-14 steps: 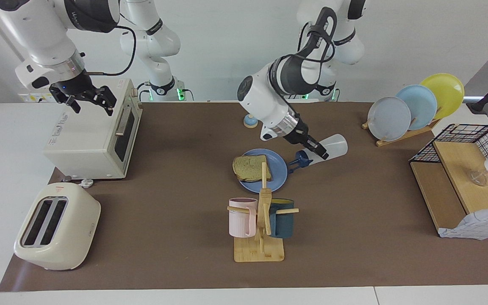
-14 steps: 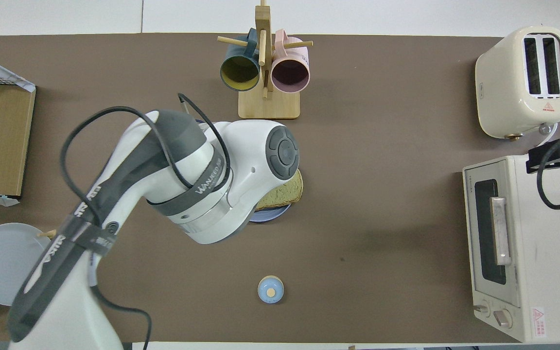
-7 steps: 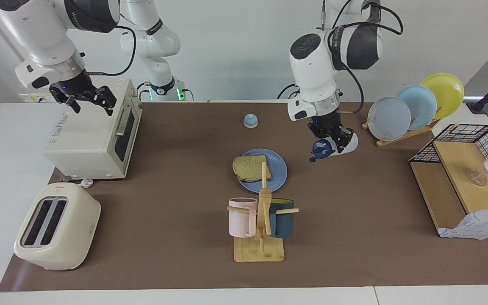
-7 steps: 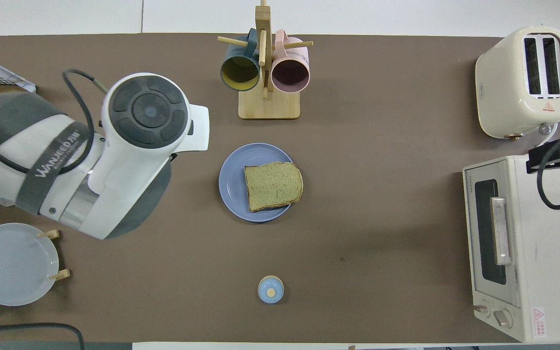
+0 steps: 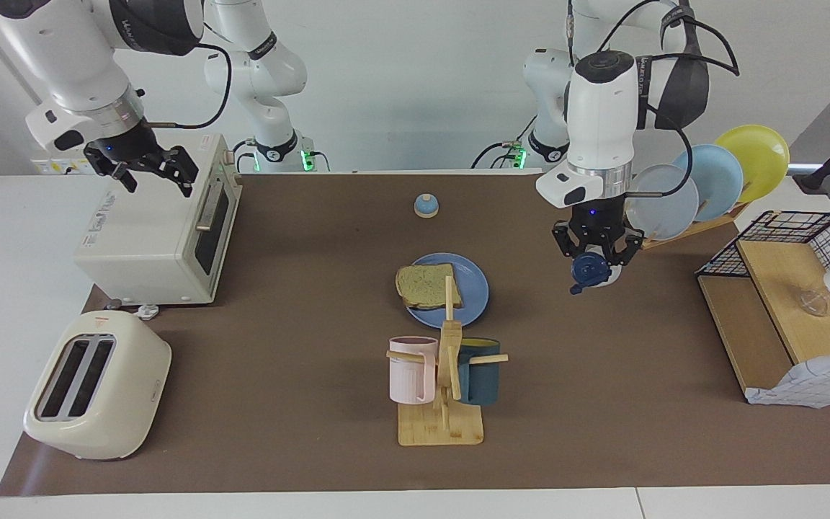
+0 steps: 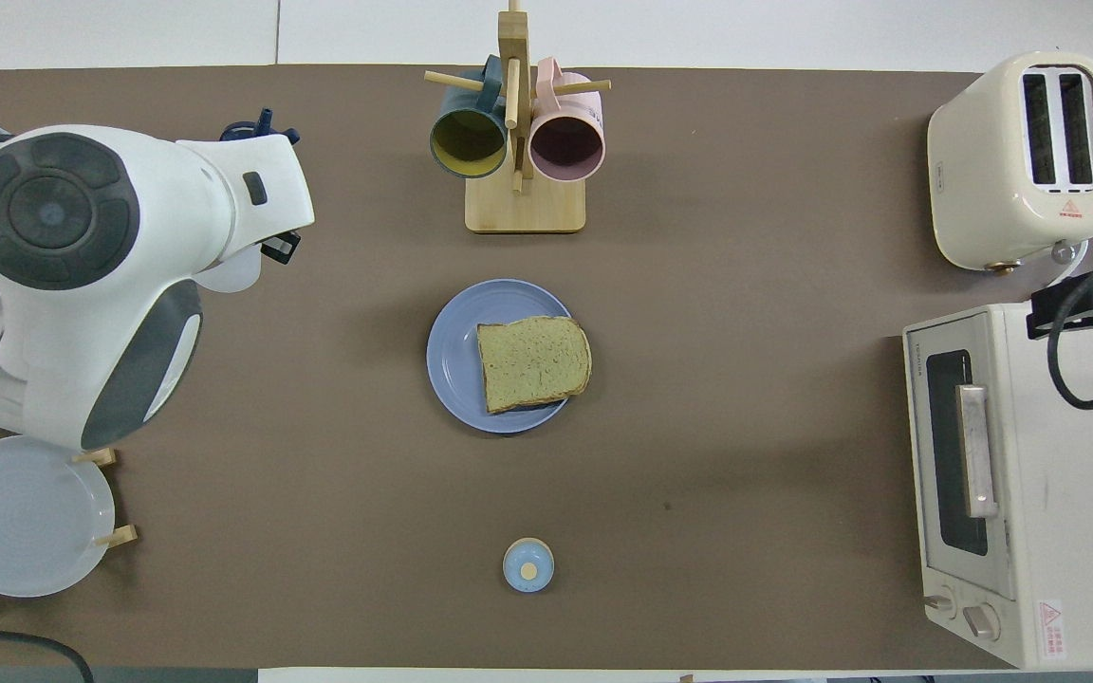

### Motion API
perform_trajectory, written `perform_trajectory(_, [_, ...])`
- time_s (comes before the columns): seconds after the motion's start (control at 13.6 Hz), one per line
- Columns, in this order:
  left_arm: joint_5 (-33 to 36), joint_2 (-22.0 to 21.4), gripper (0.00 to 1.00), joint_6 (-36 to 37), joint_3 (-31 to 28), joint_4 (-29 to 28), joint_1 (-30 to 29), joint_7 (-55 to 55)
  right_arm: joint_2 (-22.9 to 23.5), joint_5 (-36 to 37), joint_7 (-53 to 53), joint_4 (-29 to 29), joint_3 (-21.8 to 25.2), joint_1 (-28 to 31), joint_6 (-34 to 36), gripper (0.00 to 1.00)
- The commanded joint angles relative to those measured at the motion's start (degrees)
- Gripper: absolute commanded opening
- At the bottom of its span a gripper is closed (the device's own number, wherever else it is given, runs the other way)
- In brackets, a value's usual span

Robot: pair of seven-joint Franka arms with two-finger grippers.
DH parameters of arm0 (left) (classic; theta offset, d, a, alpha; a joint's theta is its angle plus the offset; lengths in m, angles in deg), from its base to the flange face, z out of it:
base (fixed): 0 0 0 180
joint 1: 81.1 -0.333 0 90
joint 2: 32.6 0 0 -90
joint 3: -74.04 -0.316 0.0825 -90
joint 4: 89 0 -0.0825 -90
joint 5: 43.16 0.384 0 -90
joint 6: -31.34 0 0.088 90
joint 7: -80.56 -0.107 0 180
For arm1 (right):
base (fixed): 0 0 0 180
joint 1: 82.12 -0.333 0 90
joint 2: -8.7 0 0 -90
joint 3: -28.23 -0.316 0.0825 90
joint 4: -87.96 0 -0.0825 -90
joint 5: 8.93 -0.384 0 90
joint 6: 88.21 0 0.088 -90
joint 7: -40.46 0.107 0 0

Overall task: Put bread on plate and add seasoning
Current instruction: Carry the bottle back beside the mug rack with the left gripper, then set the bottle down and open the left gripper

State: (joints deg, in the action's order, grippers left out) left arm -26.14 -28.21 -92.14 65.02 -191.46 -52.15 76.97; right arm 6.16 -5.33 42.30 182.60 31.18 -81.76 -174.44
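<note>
One square slice of tan toast (image 5: pixel 427 285) lies on my round blue plate (image 5: pixel 474 287). My left gripper (image 5: pixel 594 261), clamped on the white, navy-capped seasoning bottle (image 5: pixel 592 271), hangs over bare mat; I'd set it down upright, gently. Right gripper (image 5: pixel 143 167) waits, fingers apart, above the oven (image 5: pixel 159 231).

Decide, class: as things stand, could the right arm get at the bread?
Probably yes. The right gripper is open over the toaster oven; only bare mat lies between it and the bread on the plate.
</note>
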Motion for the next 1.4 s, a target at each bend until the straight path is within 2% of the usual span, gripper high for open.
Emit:
perform_trajectory(0.0, [-1.02, -2.97, 0.0, -9.82, 0.5, -6.07, -1.97, 7.26, -0.8, -0.08, -1.13, 0.9, -0.31, 0.61, -0.79, 1.0])
perform_trajectory(0.29, [-1.72, -3.16, 0.0, -28.54, 0.59, -12.49, -6.01, 16.5, -0.8, -0.08, -1.13, 0.9, -0.31, 0.61, -0.79, 1.0])
perform_trajectory(0.44, [-5.32, -1.76, 0.0, -36.01, 0.5, -13.91, -7.24, 17.48, -0.8, -0.08, -1.13, 0.9, -0.31, 0.61, -0.79, 1.0])
perform_trajectory(1.33, [-5.51, 19.51, 0.0, -77.15, 0.41, -17.69, -10.94, 19.06, -0.8, -0.08, -1.13, 0.9, -0.31, 0.61, -0.79, 1.0])
